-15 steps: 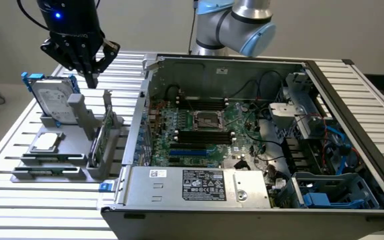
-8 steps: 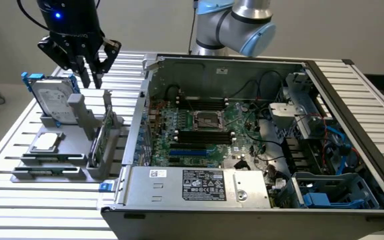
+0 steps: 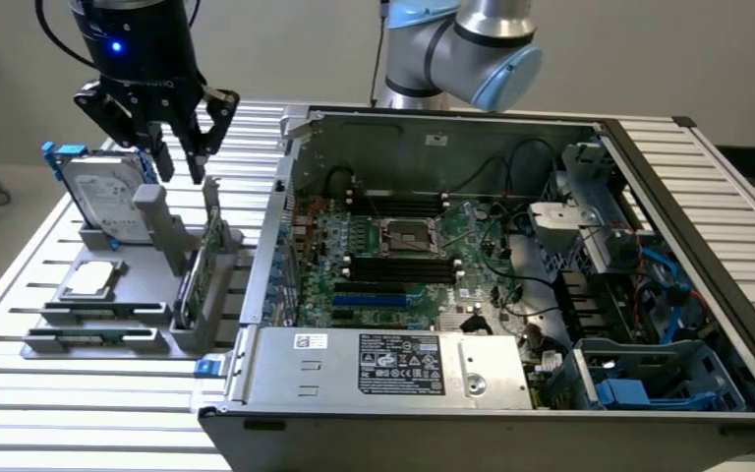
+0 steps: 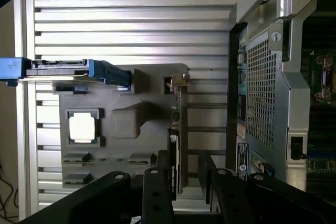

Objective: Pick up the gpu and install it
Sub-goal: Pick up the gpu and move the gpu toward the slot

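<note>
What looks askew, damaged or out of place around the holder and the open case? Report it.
Nothing stands out. The gpu stands upright on edge in the gray holder, the hard drive stands upright in its own slot, and the open tool hangs over the gpu. No damage shows.

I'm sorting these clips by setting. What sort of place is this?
Likely a robotics lab bench for computer assembly: a robot arm, an open computer case on a slatted metal table, and a grey parts holder.
</note>
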Action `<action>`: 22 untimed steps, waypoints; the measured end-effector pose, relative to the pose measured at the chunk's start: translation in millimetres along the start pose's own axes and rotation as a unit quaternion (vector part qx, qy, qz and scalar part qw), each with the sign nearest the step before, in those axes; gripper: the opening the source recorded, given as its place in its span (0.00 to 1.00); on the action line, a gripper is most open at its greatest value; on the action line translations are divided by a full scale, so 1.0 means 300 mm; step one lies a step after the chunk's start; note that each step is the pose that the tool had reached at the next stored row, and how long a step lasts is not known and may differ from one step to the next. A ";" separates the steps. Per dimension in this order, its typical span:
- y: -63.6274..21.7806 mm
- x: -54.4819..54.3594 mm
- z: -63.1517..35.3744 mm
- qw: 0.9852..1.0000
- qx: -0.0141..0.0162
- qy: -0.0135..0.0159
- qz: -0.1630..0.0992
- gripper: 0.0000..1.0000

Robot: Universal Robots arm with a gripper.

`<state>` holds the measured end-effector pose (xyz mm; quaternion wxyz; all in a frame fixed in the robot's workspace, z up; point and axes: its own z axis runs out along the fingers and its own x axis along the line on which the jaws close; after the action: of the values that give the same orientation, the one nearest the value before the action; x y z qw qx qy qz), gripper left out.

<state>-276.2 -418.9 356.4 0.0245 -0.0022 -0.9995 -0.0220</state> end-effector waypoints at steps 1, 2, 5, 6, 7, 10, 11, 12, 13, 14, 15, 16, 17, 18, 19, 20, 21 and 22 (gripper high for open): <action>-0.007 0.000 0.006 1.000 0.000 0.001 0.000 0.38; -0.015 -0.001 0.012 1.000 0.000 0.002 -0.001 0.38; -0.045 -0.002 0.028 1.000 0.000 0.008 -0.002 0.38; -0.056 -0.002 0.034 1.000 -0.001 0.009 -0.002 0.38; -0.066 -0.002 0.039 1.000 -0.001 0.009 -0.002 0.38; -0.090 -0.003 0.056 1.000 -0.001 0.010 -0.004 0.38; -0.097 -0.004 0.063 1.000 -0.001 0.010 -0.005 0.38; -0.101 -0.004 0.068 1.000 -0.001 0.010 -0.005 0.38; -0.105 -0.004 0.074 1.000 -0.001 0.010 -0.006 0.38; -0.107 -0.004 0.080 1.000 -0.001 0.010 -0.007 0.38; -0.108 -0.005 0.086 1.000 -0.001 0.010 -0.008 0.38; -0.108 -0.005 0.092 1.000 -0.001 0.010 -0.009 0.38; -0.109 -0.005 0.098 1.000 -0.001 0.010 -0.010 0.38; -0.109 -0.006 0.104 1.000 -0.001 0.010 -0.012 0.38; -0.110 -0.006 0.110 1.000 0.000 0.010 -0.013 0.38; -0.110 -0.006 0.116 1.000 0.000 0.010 -0.014 0.38; -0.110 -0.007 0.122 1.000 0.000 0.010 -0.015 0.38; -0.110 -0.007 0.128 1.000 0.000 0.010 -0.016 0.38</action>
<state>-276.1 -450.3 316.4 0.0345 0.0135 -0.9991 -0.0228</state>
